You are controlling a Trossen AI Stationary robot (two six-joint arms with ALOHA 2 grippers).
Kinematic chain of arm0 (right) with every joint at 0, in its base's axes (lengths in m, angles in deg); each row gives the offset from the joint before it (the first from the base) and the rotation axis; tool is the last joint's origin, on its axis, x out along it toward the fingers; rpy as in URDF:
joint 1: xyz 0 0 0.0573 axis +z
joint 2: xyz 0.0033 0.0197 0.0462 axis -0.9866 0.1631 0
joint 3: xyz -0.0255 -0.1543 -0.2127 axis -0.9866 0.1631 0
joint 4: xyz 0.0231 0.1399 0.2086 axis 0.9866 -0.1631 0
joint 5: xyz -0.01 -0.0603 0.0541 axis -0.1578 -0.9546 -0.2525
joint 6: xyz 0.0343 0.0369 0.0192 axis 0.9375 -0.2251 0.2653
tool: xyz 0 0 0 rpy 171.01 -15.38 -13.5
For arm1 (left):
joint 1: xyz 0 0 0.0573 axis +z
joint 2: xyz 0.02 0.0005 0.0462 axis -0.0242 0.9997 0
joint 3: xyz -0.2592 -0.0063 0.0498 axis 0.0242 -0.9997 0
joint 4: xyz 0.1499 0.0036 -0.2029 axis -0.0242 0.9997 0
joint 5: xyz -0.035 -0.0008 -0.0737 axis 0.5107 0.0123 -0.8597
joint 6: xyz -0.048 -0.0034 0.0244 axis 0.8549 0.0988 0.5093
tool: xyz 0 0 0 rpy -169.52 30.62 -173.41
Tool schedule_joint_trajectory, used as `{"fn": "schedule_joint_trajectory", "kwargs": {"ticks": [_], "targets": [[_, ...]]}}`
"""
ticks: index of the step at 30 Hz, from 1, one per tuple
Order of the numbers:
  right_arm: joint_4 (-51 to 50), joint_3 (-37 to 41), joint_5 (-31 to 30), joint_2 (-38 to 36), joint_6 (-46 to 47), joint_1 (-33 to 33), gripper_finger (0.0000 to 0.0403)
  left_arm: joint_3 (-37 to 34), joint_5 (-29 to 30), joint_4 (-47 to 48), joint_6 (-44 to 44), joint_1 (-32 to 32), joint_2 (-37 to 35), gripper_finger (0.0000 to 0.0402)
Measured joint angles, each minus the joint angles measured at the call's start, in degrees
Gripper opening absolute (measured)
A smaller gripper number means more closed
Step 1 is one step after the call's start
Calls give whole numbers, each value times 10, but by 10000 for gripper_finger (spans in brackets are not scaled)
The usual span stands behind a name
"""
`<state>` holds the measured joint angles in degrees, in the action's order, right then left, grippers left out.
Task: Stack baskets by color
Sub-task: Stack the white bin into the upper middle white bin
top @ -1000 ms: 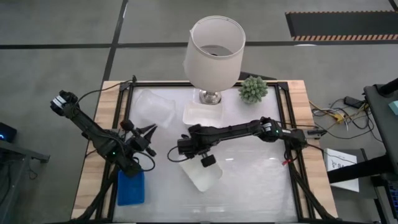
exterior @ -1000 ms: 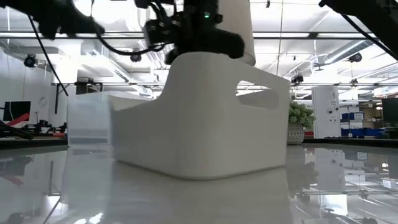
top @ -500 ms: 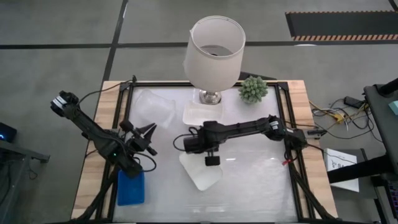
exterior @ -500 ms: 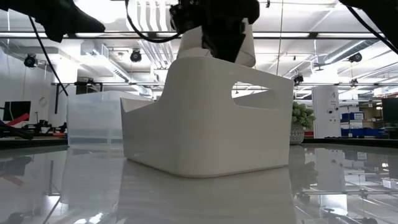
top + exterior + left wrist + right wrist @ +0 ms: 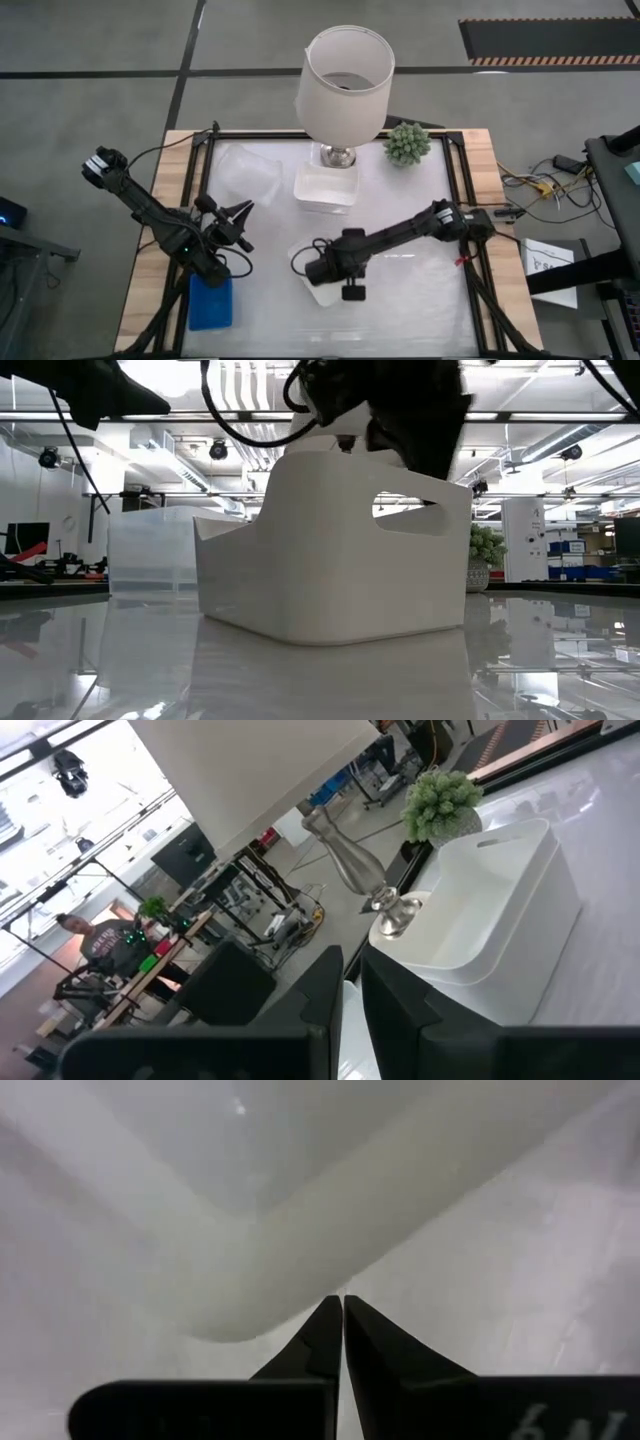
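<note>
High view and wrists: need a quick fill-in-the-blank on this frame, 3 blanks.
1. The right gripper hangs over the front white basket with its fingers ____.
2. The blue basket lies near the ____ arm.
3. The other white basket sits at the foot of the ____.

Missing words: shut; left; lamp

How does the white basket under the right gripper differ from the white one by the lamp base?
The near white basket sits mid-table, turned at an angle to the table edges, with the shut right gripper over it. The far white basket lies square to the edges, against the lamp base, with no gripper near it. In the left wrist view the far one looks like two nested rims, though that is uncertain; the near one is out of that view. Both are white, rectangular and upright.
</note>
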<state>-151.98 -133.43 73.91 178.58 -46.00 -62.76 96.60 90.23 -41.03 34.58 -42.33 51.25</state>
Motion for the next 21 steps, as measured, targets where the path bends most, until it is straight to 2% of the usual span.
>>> {"fn": "schedule_joint_trajectory", "kwargs": {"ticks": [5, 9, 11, 13, 16, 21], "targets": [[68, 26, 35, 0, 27, 23, 9, 1, 0, 0, 0, 0, 0, 22], [193, 40, 47, 0, 7, 32, 9, 1, 0, 0, -1, 0, 0, 22], [262, 42, 24, 0, -21, 33, 9, 1, 0, 0, -1, 0, 0, 22], [319, 44, -29, 0, -60, 32, 9, 1, 0, -1, -1, 0, 0, 22], [352, 46, -85, 0, -132, 29, 9, 1, -2, -1, -1, 0, 0, 22], [357, 46, -89, 0, -220, 24, 9, 1, -14, -3, -1, 0, 0, 22]]}}
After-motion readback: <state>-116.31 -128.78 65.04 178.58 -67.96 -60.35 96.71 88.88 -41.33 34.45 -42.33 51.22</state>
